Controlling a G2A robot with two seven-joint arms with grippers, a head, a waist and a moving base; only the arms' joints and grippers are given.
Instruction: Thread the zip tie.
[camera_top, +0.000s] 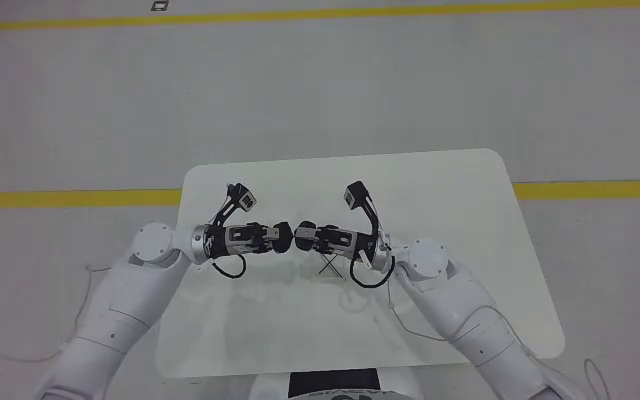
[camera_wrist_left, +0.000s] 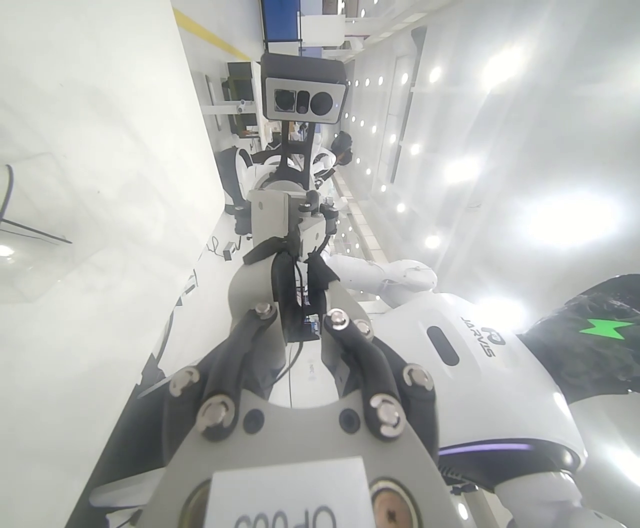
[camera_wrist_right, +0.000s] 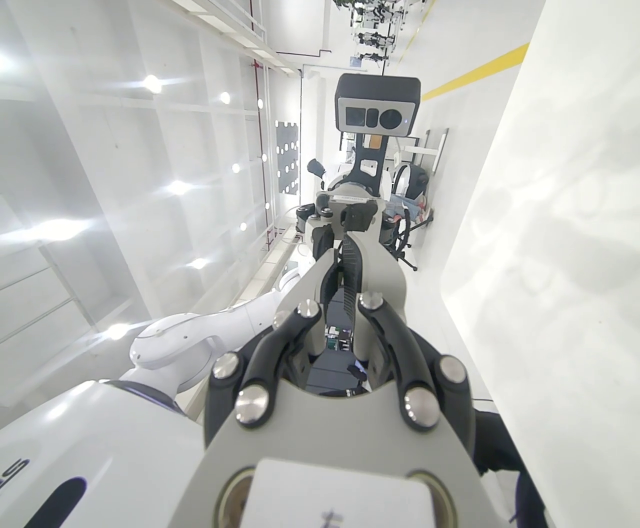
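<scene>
The zip tie (camera_top: 328, 265) showed in the top view as a few thin black lines crossing one another. It appeared to lie on the white surface (camera_top: 450, 200), roughly at the middle of its width and nearer the robot's edge than the far edge. It sat just on the robot's side of the right claw (camera_top: 308, 238). Whether it touched that claw could not be told from above.

Above it the two arms came in from either side and met tip to tip, the left claw (camera_top: 288, 238) pointing straight at the right one. The two tips were touching or very nearly so.

In the left wrist view the left claw's grey fingers (camera_wrist_left: 245, 295) were drawn together. Their black inner pads were parted by only a narrow slit, and the tips closed toward the other claw directly ahead. In the right wrist view the right claw's fingers (camera_wrist_right: 385, 270) were likewise together, narrowing to a point against the left claw. Whether either pair pinched anything could not be told.

Each arm carried a small black camera box, raised on a bracket behind its claw. The surface was a rounded white rectangle on a pale grey floor. A yellow floor line (camera_top: 90, 198) ran behind it.
</scene>
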